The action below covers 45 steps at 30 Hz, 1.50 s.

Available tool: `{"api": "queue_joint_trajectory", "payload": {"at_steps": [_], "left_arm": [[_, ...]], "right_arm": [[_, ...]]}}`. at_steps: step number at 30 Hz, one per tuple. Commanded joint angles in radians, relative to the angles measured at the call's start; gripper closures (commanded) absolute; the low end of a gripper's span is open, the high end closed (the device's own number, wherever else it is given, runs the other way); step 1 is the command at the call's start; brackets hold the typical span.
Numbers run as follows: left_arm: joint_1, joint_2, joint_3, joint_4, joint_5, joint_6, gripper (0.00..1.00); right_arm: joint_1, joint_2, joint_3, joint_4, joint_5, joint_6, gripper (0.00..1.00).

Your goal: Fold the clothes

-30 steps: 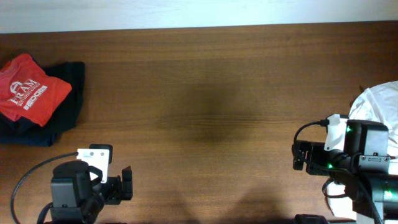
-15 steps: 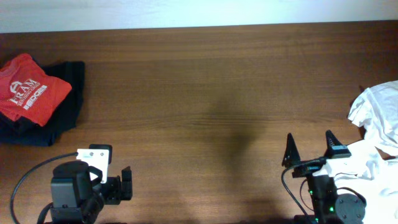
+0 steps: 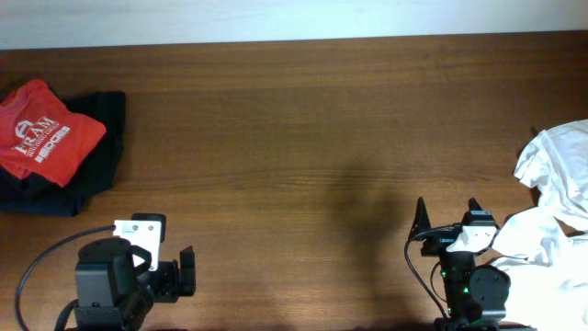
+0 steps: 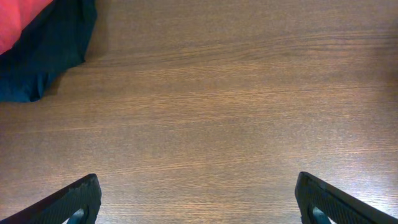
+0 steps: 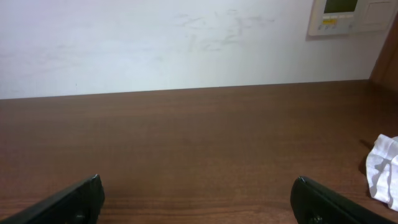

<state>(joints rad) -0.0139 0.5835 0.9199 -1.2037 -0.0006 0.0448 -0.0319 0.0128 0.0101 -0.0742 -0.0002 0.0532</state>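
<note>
1. The red T-shirt point(image 3: 44, 131) lies folded at the far left of the desk point(image 3: 294, 138), on top of a pile of dark navy garments point(image 3: 92, 152) that shows along its right and near sides.
2. The folded red packet sits askew, with one corner pointing toward the far edge of the desk. Its longer side runs roughly far-to-near and leans a little.
3. Its white print faces up and reads left to right from overhead, rising slightly toward the right. The large line appears to end in "AM". An oval mark sits beside it, and the smaller line beneath is too small to read.
4. The left wrist view shows only the pile's corner at top left: navy cloth point(image 4: 43, 50) with a sliver of red point(image 4: 18, 15) above it.
5. The white shirt point(image 3: 556, 207) is crumpled at the right edge of the desk and runs out of frame. Its heap stretches far-to-near along that edge, and no print shows. The right wrist view catches a scrap of it point(image 5: 382, 171) at lower right.
6. The left jaws are spread wide over bare wood and hold nothing, well apart from the pile.
7. The right jaws are also spread wide and empty, and they point toward the far wall. The white shirt is just beside them on the right.
8. A wall panel point(image 5: 351, 15) has a small display, but its text is unreadable.
</note>
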Motion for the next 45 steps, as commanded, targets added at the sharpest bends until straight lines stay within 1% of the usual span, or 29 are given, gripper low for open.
{"api": "queue_joint_trajectory", "payload": {"at_steps": [1, 9, 11, 13, 15, 16, 18, 19, 22, 23, 24, 45], "left_arm": [[0.002, -0.003, 0.0, 0.003, -0.003, 0.016, 0.01], [0.001, -0.004, -0.002, 0.005, -0.003, 0.016, 0.01], [0.002, -0.04, -0.003, 0.005, -0.006, 0.016, 0.01], [0.002, -0.136, -0.063, 0.045, -0.008, 0.016, 0.01], [0.001, -0.304, -0.287, 0.244, 0.006, 0.016, 0.01], [0.001, -0.412, -0.443, 0.404, 0.039, 0.016, 0.01], [0.001, -0.515, -0.595, 0.582, 0.049, 0.016, 0.01], [0.001, -0.576, -0.693, 0.722, 0.049, 0.016, 0.01], [0.001, -0.578, -0.873, 1.128, 0.014, 0.017, 0.01], [-0.004, -0.578, -0.91, 1.157, 0.02, 0.016, 0.01], [-0.006, -0.578, -0.911, 1.124, 0.012, 0.016, 0.01], [-0.006, -0.578, -0.911, 1.122, 0.012, 0.016, 0.01]], "right_arm": [[0.006, -0.007, -0.005, -0.008, 0.02, 0.006, 0.01], [0.005, -0.007, -0.005, -0.008, 0.02, 0.006, 0.01], [0.006, -0.007, -0.005, -0.008, 0.02, 0.006, 0.01], [0.006, -0.007, -0.005, -0.008, 0.02, 0.006, 0.01], [0.006, -0.007, -0.005, -0.008, 0.02, 0.006, 0.01], [0.006, -0.007, -0.005, -0.008, 0.02, 0.006, 0.01], [0.006, -0.007, -0.005, -0.008, 0.02, 0.006, 0.02], [0.006, -0.007, -0.005, -0.008, 0.02, 0.006, 0.01], [0.006, -0.007, -0.005, -0.008, 0.019, 0.006, 0.01], [0.006, -0.007, -0.005, -0.008, 0.019, 0.006, 0.01], [0.006, -0.007, -0.005, -0.008, 0.02, 0.006, 0.01], [0.006, -0.007, -0.005, -0.008, 0.02, 0.006, 0.01]]}}
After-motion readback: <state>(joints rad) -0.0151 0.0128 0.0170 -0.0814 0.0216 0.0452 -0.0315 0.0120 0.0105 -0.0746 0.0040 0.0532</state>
